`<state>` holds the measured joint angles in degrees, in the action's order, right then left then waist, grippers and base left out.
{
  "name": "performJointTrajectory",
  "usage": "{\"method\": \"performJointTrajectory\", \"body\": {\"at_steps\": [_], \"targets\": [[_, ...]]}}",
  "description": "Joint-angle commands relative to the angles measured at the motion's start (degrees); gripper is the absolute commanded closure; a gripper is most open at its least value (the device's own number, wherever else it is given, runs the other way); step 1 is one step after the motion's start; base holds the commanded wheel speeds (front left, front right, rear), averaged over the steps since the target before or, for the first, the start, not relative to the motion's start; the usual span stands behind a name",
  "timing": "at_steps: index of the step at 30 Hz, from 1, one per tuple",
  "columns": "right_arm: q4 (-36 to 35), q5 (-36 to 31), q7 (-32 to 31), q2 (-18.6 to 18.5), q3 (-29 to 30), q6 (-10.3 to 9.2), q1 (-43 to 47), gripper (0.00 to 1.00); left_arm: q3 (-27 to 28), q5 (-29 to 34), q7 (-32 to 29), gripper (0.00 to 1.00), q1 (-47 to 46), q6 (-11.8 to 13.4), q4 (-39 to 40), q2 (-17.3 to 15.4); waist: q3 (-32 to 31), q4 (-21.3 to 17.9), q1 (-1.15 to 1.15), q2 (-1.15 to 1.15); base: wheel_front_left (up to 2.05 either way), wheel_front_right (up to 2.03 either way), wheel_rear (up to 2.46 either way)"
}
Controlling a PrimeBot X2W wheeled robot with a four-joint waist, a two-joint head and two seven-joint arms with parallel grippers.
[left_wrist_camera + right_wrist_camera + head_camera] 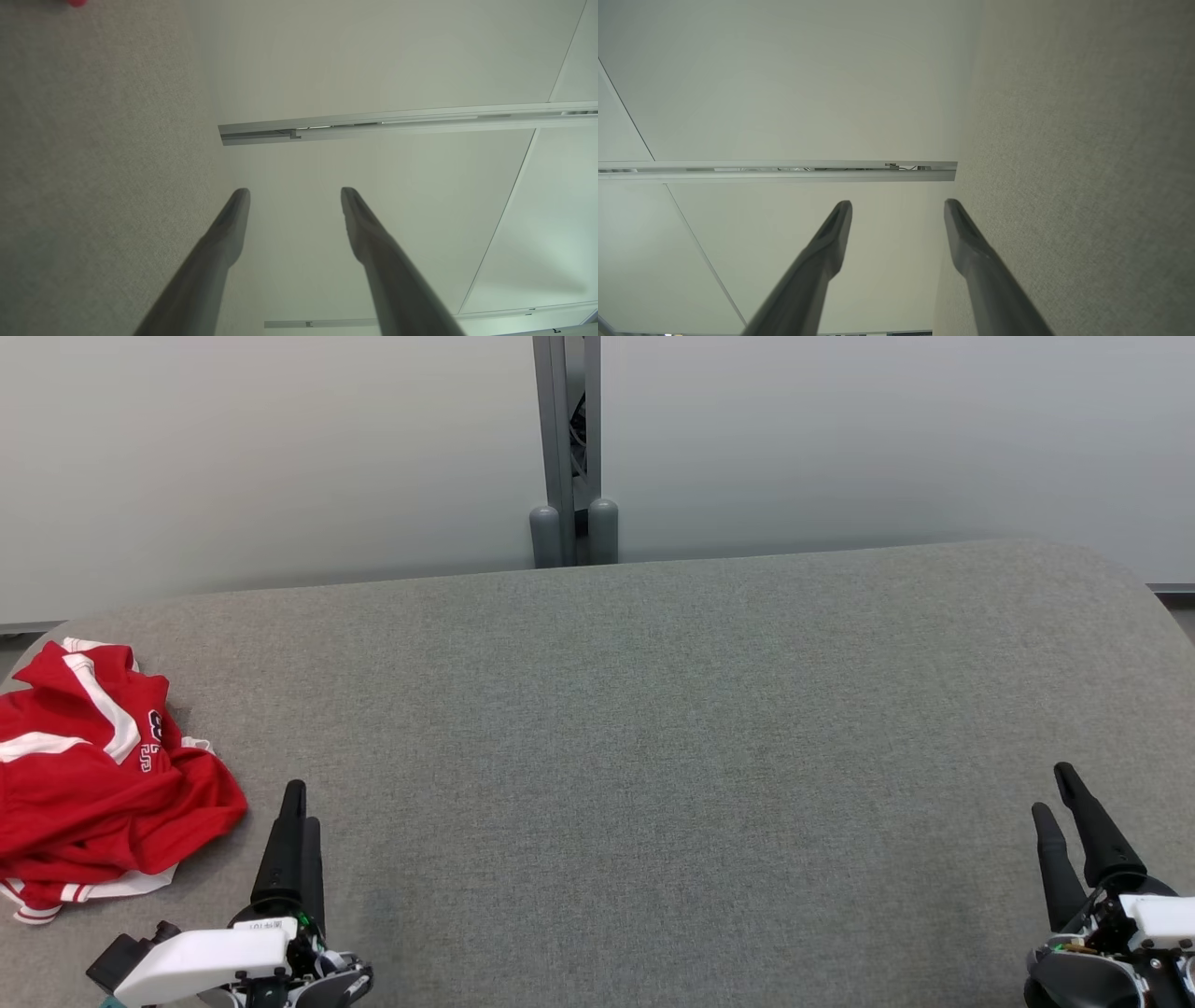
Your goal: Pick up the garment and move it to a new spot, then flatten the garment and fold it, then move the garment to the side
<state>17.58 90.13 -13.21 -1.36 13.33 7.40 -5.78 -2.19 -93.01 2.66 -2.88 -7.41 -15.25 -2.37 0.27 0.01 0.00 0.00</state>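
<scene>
The red-and-white garment (93, 775) is lying crumpled at the left edge of the grey surface (653, 728) (apart from both grippers). The left gripper (301, 805) is standing wide open over the surface's near-left part, and the right gripper (1053, 791) is doing likewise over its near-right corner.

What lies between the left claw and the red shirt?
Nothing: in the head view, a bare stretch of grey table separates the left claw from the red shirt.
</scene>
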Motion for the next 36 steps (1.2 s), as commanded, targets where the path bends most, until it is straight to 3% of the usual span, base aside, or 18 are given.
{"method": "performJointTrajectory", "body": {"at_steps": [1, 6, 11, 27, 36], "targets": [[-1.26, -0.59, 1.11, -0.72, -0.82, 0.08, -2.02, 0.0, -0.06, 0.46, 0.52, 0.0, -2.56, -0.02, 1.32, -0.19, 0.01, 0.0, 0.0, 0.0, 0.0, 0.0, 0.0], [-1.53, -2.8, 3.15, -1.26, -2.56, 0.08, -2.72, 0.0, 0.09, 2.01, 1.37, 0.0, -3.36, -0.02, 2.07, -0.22, 0.02, 0.01, 0.0, 0.0, 0.0, 0.0, 0.0], [-2.31, -7.55, 5.02, -1.95, -3.89, 0.09, -3.68, 0.0, 0.31, 7.63, 2.16, 0.0, -4.31, -0.03, 3.83, -0.29, 0.05, 0.04, 0.0, 0.0, 0.0, 0.0, 0.0], [-6.97, -34.58, 10.23, -3.21, -7.43, 0.1, -5.35, 0.0, -2.5, 32.39, 4.45, 0.0, -6.55, 0.4, 6.81, -2.05, 0.19, 0.27, 0.0, 0.0, 0.0, 0.0, 0.0], [-6.61, -44.33, 12.54, -3.31, -9.3, 0.1, -5.54, 0.0, -3.64, 40.95, 5.49, 0.0, -7.52, 1.08, 4.09, -2.68, 0.14, 0.27, 0.0, 0.0, 0.0, 0.0, 0.0]]}}
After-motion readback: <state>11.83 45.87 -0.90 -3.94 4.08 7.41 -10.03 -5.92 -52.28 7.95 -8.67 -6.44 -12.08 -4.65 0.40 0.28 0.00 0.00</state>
